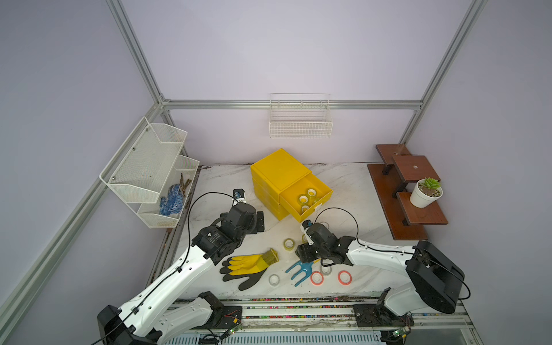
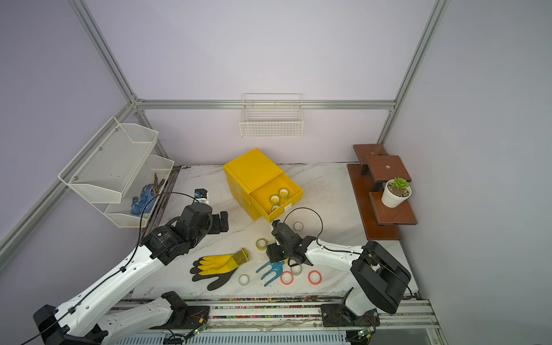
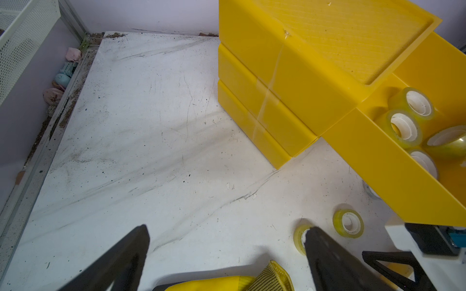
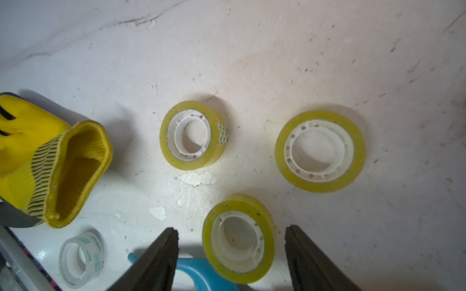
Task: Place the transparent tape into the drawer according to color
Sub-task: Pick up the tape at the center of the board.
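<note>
Right gripper [image 1: 300,254] hangs nose-down over the near middle of the table [image 1: 227,185], just right of the glove [image 1: 248,264] cuff and above the blue hand rake [image 1: 300,270]. In both top views its jaws show at the gripper's left end. The right arm reaches in from the near right, with the forearm running left. The left gripper [image 1: 259,221] hovers left of the cabinet [image 1: 277,173], on an arm rising from the near left. The top drawer [image 1: 324,187] is pulled out toward the near right and holds the stored rolls [image 1: 303,198], tinted yellow-green with white cores. One loose roll [image 1: 289,244] of the same tint lies flat just left of the right gripper. Two red-orange rolls [image 1: 316,278] and the clear rolls [image 1: 274,280] lie near the front edge.

Left wrist view: the left gripper [image 3: 227,228] is spread wide, with bare table and part of the yellow glove between its fingers [image 3: 121,259]. Four stored rolls [image 3: 403,126] show in the top drawer.

Right wrist view: the right gripper [image 4: 230,228] is set to a medium gap. Its jaws straddle a tilted roll [image 4: 238,238], yellow-green, with a gap on each side and no contact visible. This roll overlaps the rake handle. Two flat rolls [image 4: 320,151] of the same tint lie on the table, apart from each other.
</note>
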### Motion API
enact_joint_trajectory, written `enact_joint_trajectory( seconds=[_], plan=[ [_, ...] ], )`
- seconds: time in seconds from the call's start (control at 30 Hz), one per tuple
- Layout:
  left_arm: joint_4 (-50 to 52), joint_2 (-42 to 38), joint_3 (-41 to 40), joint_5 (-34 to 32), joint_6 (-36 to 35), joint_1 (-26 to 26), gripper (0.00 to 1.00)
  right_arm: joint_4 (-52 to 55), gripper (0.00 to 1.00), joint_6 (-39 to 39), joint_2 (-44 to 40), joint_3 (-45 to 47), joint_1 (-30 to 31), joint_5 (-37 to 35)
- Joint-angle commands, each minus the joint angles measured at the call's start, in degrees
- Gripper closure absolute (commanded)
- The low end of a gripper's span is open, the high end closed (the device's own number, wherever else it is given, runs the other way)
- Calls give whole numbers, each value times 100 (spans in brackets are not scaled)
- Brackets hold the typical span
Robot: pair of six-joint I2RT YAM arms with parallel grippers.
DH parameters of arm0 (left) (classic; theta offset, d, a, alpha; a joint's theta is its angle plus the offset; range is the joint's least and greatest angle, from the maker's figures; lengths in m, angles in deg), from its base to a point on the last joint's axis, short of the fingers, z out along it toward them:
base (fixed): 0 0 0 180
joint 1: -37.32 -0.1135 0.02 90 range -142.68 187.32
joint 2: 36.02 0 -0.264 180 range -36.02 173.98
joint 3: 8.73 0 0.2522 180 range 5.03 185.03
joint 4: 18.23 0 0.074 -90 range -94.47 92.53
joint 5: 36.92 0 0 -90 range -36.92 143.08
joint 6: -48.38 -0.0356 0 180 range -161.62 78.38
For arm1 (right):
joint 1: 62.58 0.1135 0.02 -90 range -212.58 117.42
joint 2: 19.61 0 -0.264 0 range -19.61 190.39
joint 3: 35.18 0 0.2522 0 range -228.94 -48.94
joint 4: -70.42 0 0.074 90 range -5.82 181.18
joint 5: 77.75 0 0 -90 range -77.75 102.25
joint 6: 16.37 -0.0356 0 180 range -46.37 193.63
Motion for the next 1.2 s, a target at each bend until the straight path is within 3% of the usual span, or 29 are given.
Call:
enact_joint_trajectory(
  seconds=[0.0, 0.33, 0.4, 0.43, 0.77, 0.97, 1.17],
  plan=[
    [-128, 21, -42, 21, 79, -61, 0, 165, 28, 107, 91, -151, 94, -299],
    [-144, 74, -101, 65, 114, -118, 0, 387, 32, 80, 584, -359, 225, -656],
    [-157, 91, -111, 85, 123, -131, 0, 500, 32, -13, 601, -388, 226, -790],
    [-170, 99, -113, 101, 118, -139, 0, 533, 38, -49, 592, -388, 225, -833],
    [-169, 214, -75, 158, 118, -191, 0, 955, 42, -299, 543, -325, 223, -1295],
    [-164, 245, -76, 202, 122, -218, 0, 613, 49, -310, 172, -89, 227, -1160],
    [-160, 311, -93, 241, 132, -237, 0, 124, 51, -121, -840, 113, 200, -915]
  ],
)
